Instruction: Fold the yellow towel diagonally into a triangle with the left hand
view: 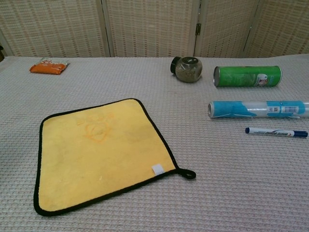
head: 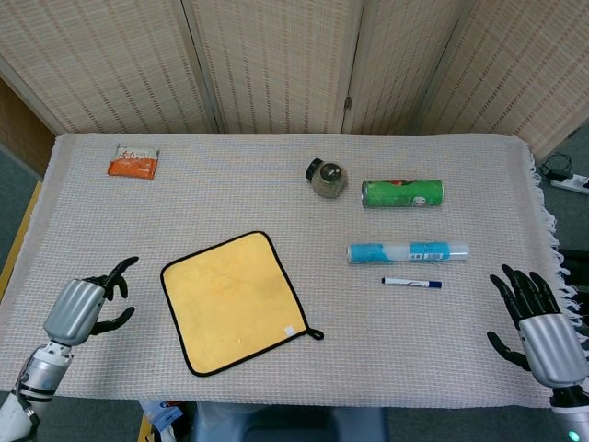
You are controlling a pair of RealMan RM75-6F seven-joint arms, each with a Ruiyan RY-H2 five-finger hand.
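The yellow towel with a black border lies flat and unfolded on the table, its hanging loop at the near right corner; in the chest view the towel fills the lower left. My left hand hovers to the left of the towel, apart from it, fingers half closed and pointing toward it, holding nothing. At the table's right front edge my right hand is spread with nothing in it. Neither hand shows in the chest view.
An orange packet lies at the back left. A round jar, a green can on its side, a blue-and-white tube and a marker pen sit right of the towel. A woven cloth covers the table.
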